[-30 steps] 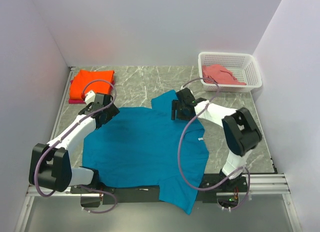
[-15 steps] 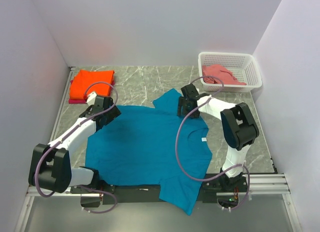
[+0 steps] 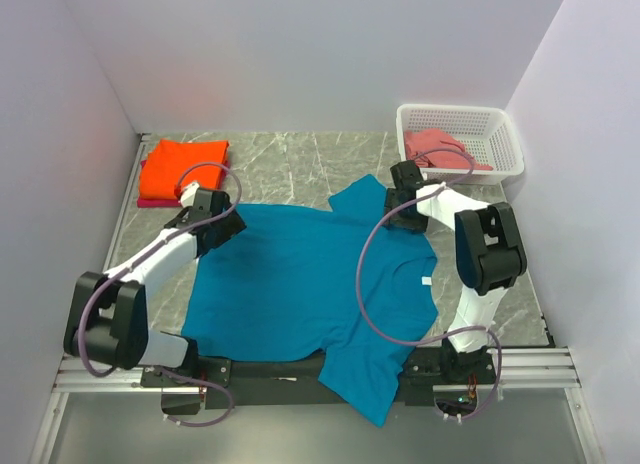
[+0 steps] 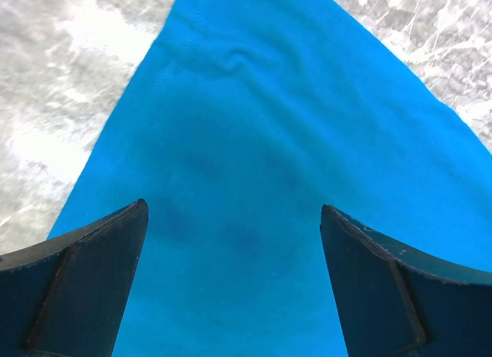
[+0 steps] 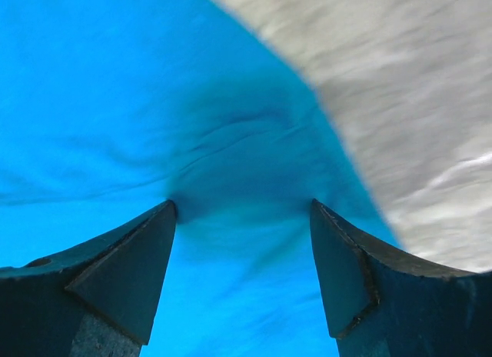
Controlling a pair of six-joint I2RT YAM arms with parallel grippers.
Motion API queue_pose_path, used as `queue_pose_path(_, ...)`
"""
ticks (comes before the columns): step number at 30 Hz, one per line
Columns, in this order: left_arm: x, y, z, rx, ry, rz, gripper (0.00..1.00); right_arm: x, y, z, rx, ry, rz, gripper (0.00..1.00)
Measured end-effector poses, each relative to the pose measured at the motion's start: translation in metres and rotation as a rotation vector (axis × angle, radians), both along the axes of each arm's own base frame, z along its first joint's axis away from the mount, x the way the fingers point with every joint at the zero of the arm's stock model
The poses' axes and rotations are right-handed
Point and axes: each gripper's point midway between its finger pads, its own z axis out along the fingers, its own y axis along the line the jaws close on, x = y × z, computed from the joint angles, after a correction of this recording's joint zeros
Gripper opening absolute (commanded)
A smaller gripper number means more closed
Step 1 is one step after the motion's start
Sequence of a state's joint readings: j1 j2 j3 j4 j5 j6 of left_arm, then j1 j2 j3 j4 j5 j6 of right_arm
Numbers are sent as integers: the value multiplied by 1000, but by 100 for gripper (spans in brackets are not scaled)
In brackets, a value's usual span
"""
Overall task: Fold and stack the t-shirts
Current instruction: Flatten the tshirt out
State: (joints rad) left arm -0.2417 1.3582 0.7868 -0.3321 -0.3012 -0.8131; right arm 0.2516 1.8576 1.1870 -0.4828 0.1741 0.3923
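Observation:
The teal-blue t-shirt (image 3: 300, 279) lies spread flat on the marble table, one sleeve hanging over the near edge. My left gripper (image 3: 212, 224) hovers over its far left corner with jaws open; the left wrist view shows teal cloth (image 4: 246, 141) between the spread fingers (image 4: 84, 280). My right gripper (image 3: 402, 206) sits open on the shirt's far right part, by its sleeve. The right wrist view shows wrinkled cloth (image 5: 231, 157) between the fingers (image 5: 123, 265). The orange t-shirt (image 3: 184, 164) lies folded on the magenta one (image 3: 150, 200) at the far left. The salmon-pink t-shirt (image 3: 438, 147) lies in the basket.
The white lattice basket (image 3: 500, 134) stands at the far right corner. White walls close in the left, back and right sides. The black rail with the arm bases (image 3: 260, 369) runs along the near edge. Bare marble (image 3: 300, 164) shows between the orange stack and the basket.
The right gripper moved to the right, and the teal shirt shifted with it to the right and towards the back. The jaws stayed open.

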Motion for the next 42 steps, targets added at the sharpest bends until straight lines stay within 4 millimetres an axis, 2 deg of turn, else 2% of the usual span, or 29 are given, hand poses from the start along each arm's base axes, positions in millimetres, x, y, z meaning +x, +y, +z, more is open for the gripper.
queue_pose_path(3,7,-4,-6,-4,17,-17,99,8,-10,0,-22,10,2,77)
queue_pose_path(7,21,-12,-16,-10,45,-37,100,23,-11,1,-26,10,26,77)
queue_pose_path(13,37,-16,-46,13,129,-56,99,34,-9,1,-23,21,50,77)
queue_pose_path(21,80,-23,-46,35,119,-59,99,47,-18,3,-37,34,49,77)
queue_pose_path(27,107,-27,-47,54,107,-64,99,64,-27,4,-54,26,46,77)
queue_pose_path(37,131,-34,-46,61,99,-87,100,90,-39,10,-119,6,45,77)
queue_pose_path(42,141,-38,-44,52,99,-95,99,94,-44,13,-134,-4,34,77)
